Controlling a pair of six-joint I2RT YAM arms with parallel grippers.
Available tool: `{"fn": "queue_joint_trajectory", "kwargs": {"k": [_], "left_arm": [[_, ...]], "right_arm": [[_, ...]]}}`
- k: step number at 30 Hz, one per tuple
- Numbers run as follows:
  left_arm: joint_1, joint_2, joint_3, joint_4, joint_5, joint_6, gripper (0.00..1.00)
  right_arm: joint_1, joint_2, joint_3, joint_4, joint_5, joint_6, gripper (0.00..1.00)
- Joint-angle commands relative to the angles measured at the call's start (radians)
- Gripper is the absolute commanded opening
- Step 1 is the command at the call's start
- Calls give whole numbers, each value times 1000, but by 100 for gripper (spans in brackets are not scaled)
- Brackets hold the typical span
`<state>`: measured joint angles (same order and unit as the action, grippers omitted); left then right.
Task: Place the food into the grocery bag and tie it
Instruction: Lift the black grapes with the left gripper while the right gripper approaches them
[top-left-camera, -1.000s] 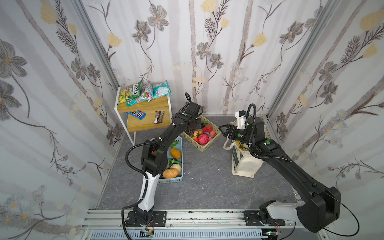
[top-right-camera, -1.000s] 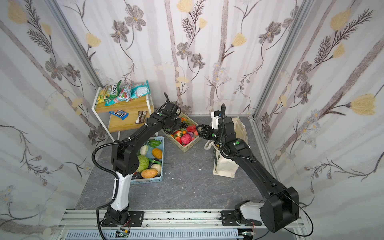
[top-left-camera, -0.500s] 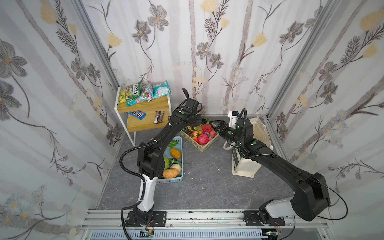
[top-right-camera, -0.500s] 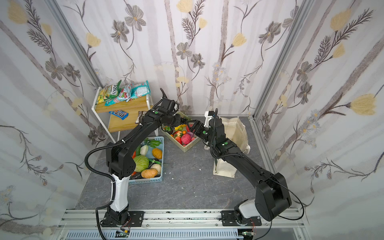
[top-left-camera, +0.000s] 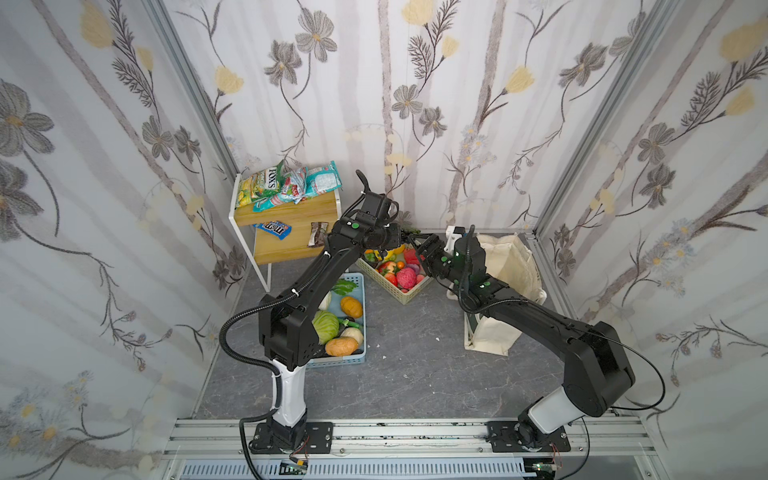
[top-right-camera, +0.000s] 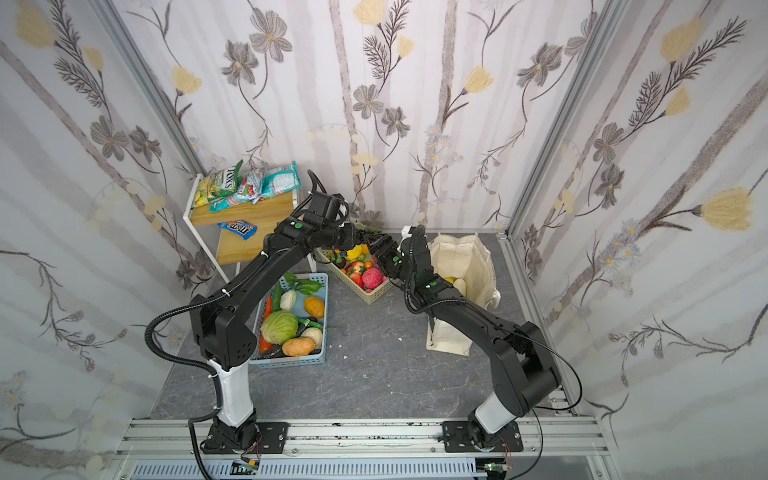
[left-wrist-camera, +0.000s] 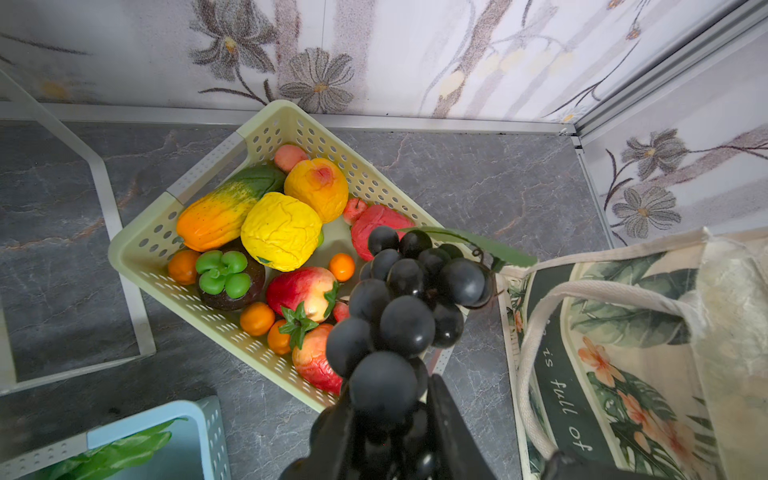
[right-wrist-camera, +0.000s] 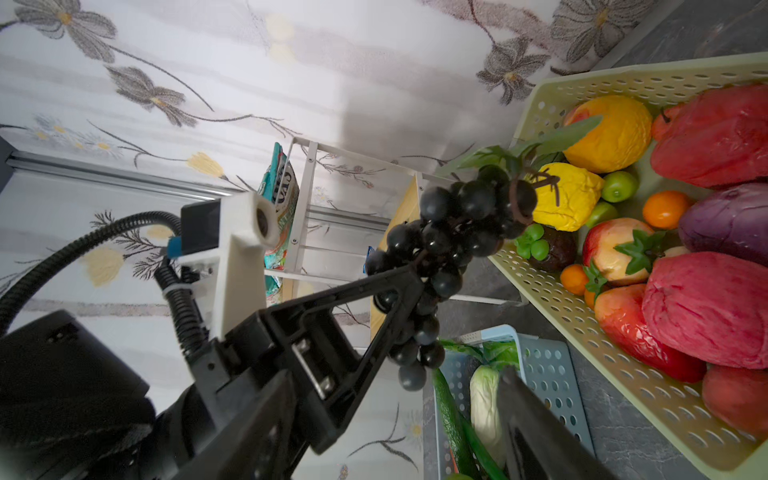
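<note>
The grapes (left-wrist-camera: 405, 299) are clamped by one end in the left end effector (left-wrist-camera: 388, 399), above the fruit basket's (left-wrist-camera: 137, 245) edge and just beside the bag (left-wrist-camera: 552, 365). The right end effector (right-wrist-camera: 395, 378) is spread wide and empty, with the bunch just ahead of it.

The fruit basket (top-left-camera: 406, 297) sits between shelf rack (top-left-camera: 291, 212), left, and grocery bag (top-left-camera: 512, 266), right; the vegetable basket (top-left-camera: 341, 360) lies before the rack.
</note>
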<state>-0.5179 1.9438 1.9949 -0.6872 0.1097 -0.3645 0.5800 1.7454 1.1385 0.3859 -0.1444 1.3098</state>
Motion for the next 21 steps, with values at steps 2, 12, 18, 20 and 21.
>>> {"fn": "queue_joint_trajectory", "kwargs": {"k": [2, 12, 18, 20, 21], "left_arm": [[-2, -44, -27, 50, 27, -17, 27], [-13, -114, -103, 90, 67, -42, 27], [-25, -128, -116, 96, 78, -47, 27], [-28, -130, -118, 97, 85, -47, 27], [-31, -132, -119, 97, 88, -47, 27]], "right_arm": [[6, 28, 6, 94, 32, 99, 76], [6, 114, 65, 155, 38, 194, 76], [10, 164, 94, 197, 16, 268, 76], [12, 172, 86, 222, 27, 288, 76], [14, 173, 84, 230, 34, 292, 76]]}}
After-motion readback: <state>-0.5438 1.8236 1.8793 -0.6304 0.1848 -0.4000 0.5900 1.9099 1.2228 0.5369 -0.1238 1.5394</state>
